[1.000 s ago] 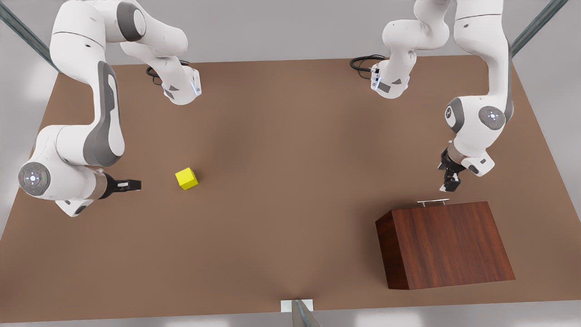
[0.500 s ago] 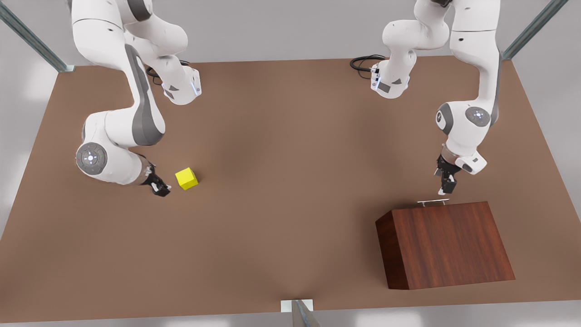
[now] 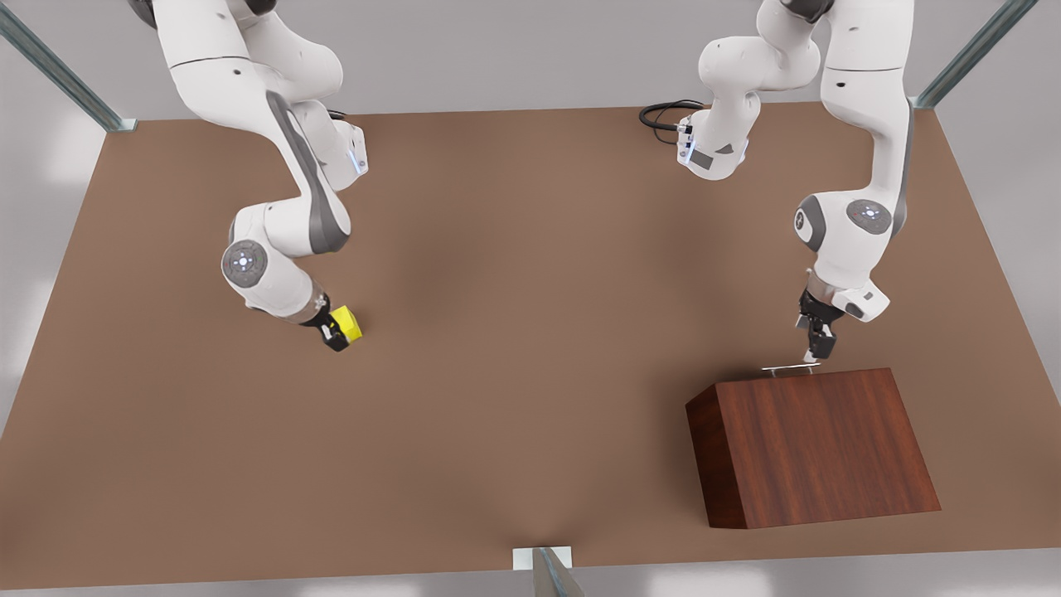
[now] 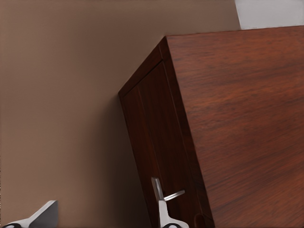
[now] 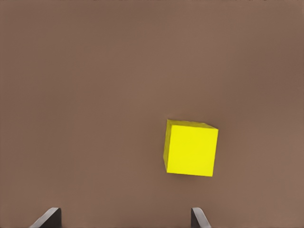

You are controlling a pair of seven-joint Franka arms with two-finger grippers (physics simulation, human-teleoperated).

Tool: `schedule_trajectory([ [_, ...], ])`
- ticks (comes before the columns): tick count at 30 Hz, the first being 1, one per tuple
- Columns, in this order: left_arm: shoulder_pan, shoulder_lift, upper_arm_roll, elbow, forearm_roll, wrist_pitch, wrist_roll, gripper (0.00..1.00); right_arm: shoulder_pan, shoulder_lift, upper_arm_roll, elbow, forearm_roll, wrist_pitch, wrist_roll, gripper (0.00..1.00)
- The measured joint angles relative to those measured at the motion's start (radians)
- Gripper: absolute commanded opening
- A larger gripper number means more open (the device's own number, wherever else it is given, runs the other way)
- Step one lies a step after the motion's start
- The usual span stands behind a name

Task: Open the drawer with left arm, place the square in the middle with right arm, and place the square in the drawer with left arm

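Right tool (image 3: 336,334) spread, just over glossy yellow cube (image 3: 347,323) on matte brown tabletop (image 3: 514,332). Left tool (image 3: 811,355) spread at thin silver handle (image 3: 790,369) of shut wood-grain drawer (image 4: 161,156).

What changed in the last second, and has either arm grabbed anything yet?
The right gripper swung in from the front view's left to the square, fingers open. The left gripper came down to the drawer's handle, fingers open. Nothing is gripped; square and cabinet haven't moved.
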Motion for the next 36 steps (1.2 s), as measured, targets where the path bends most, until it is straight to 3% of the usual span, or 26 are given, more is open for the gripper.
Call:
schedule_trajectory([
  [25, 0.002, 0.012, -0.006, 0.015, 0.003, 0.013, 0.003, 1.0, -0.072, 0.086, -0.002, -0.101, 0.002, 0.162, -0.123, 1.0],
  [29, -0.008, 0.013, -0.009, 0.015, 0.003, 0.013, 0.003, 1.0, -0.073, 0.089, 0.0, -0.22, 0.002, 0.303, -0.128, 1.0],
  [36, -0.015, 0.027, -0.009, 0.015, 0.001, 0.011, 0.003, 1.0, -0.071, 0.099, 0.009, -0.238, 0.005, 0.313, -0.123, 0.99],
])
